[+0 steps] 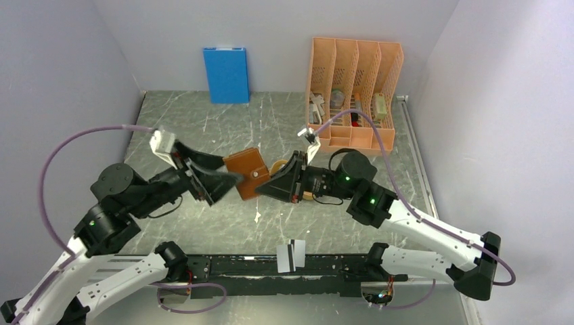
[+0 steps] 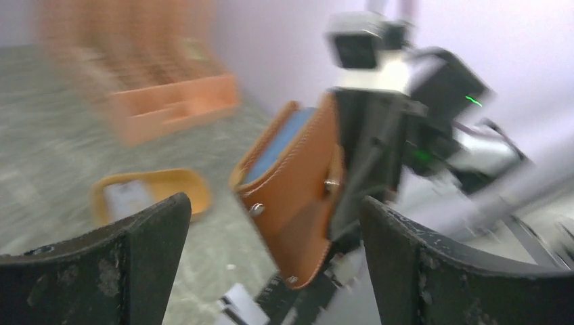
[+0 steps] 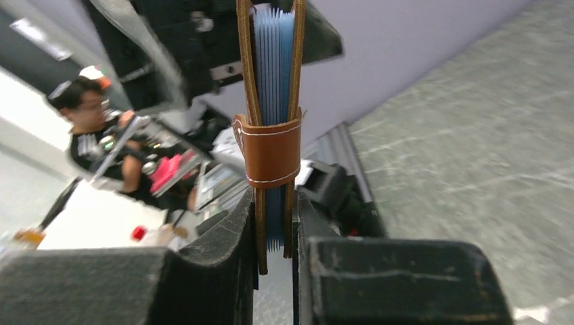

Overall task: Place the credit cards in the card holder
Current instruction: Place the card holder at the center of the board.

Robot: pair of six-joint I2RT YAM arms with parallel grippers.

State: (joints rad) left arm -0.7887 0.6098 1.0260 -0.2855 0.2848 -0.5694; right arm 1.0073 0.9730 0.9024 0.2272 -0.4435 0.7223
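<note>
The brown leather card holder [image 1: 244,169] is held off the table between the two arms. My right gripper [image 1: 265,184] is shut on its lower edge; in the right wrist view the holder [image 3: 269,152] stands upright between my fingers [image 3: 223,257], with several pale blue plastic sleeves packed inside. My left gripper [image 1: 229,170] is open, its jaws spread on either side of the holder [image 2: 298,196] without touching it. A white card with a black stripe [image 1: 291,255] lies at the table's near edge. Another card [image 2: 125,196] lies in the orange oval tray.
The orange oval tray [image 2: 183,186] sits on the table beneath the right gripper and is mostly hidden in the top view. A tall orange file rack [image 1: 355,91] stands at the back right. An upright blue box [image 1: 226,74] leans on the back wall.
</note>
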